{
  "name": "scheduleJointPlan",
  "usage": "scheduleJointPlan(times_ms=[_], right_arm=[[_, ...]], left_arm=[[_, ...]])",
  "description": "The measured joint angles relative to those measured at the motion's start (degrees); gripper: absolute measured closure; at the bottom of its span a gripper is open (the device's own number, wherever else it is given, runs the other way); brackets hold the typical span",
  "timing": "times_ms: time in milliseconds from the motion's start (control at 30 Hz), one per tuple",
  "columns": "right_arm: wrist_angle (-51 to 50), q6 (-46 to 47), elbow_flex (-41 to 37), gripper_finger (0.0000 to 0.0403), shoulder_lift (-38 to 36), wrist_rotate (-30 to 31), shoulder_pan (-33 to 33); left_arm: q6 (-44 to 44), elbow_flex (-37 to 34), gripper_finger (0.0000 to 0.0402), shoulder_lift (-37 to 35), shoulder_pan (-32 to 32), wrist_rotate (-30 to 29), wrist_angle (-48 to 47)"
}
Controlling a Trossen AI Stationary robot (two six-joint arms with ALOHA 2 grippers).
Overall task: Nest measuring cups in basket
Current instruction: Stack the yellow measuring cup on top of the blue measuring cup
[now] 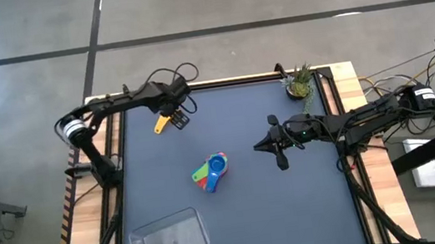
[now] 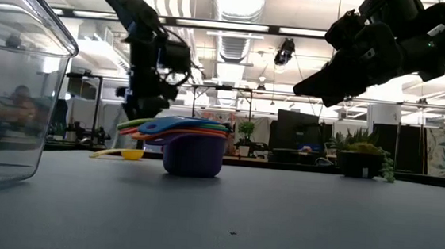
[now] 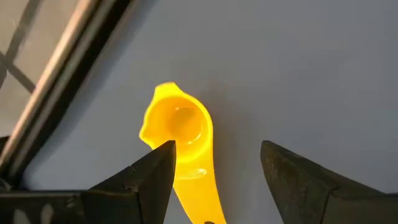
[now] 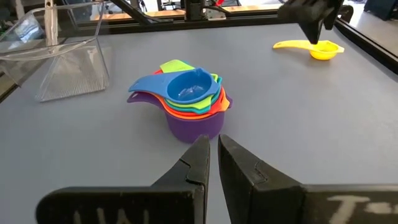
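Basket (image 1: 170, 239) sits at the near edge of the table (image 1: 313, 210), left of centre, nothing in it as far as I can tell. So no cup is in the basket yet.

Mid-table: stack (image 1: 211, 172) of nested cups, purple one at the bottom, then orange/red, teal, green, blue on top with handles fanned out. Stands upright, well apart from the basket. The right wrist view shows it clearly (image 4: 186, 102), teal layer included.

Right hand (image 1: 279, 158) hovers above the table just right of the stack, fingers pressed together, holding nothing. Looks parked.

Far left: yellow cup (image 1: 162, 124) lies alone on the table, bowl up, handle toward the left hand (image 1: 178, 119). That hand is right over it, fingers spread, straddling the handle just behind the bowl (image 3: 180, 127). One finger (image 3: 155, 171) overlaps the bowl edge in the left wrist view; can't tell if it touches. Not pinching yet.

Step in hand, my read: picking up the last loose cup, the yellow one, to add it to the stack.

Next move calls for: drop the left hand the last bit, centre the handle between the fingers, squeeze, lift clear. Handle is thin and flat on the table, so fingertips need to get low or it will slip or skate. Then carry it to the stack and seat it in the blue cup. Stack then needs moving to the basket.
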Motion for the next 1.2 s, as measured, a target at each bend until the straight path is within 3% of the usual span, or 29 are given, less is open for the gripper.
scheduleJointPlan(times_ms=[233,400,567,900,1200], right_arm=[[-0.03,0.45,0.0,0.038,0.0,-0.36,0.15],[-0.35,0.43,0.0,0.038,0.0,-0.46,0.8],[-0.42,0.33,0.0,0.038,0.0,-0.44,1.01],[-0.44,0.04,0.0,0.038,0.0,-0.44,1.01],[-0.44,0.3,0.0,0.038,0.0,-0.44,1.01]], left_arm=[[-0.43,6.07,0.0184,10.89,0.45,-0.13,-6.5],[-1.75,10.83,0.0185,15.12,0.62,-4.64,-10.93],[-1.32,12.31,0.0207,15.7,0.66,-2.63,-10.9],[-1.3,12.29,0.0313,15.26,0.81,-0.49,-11.17],[-1.72,12.29,0.0326,15.26,0.76,-0.49,-11.14]])
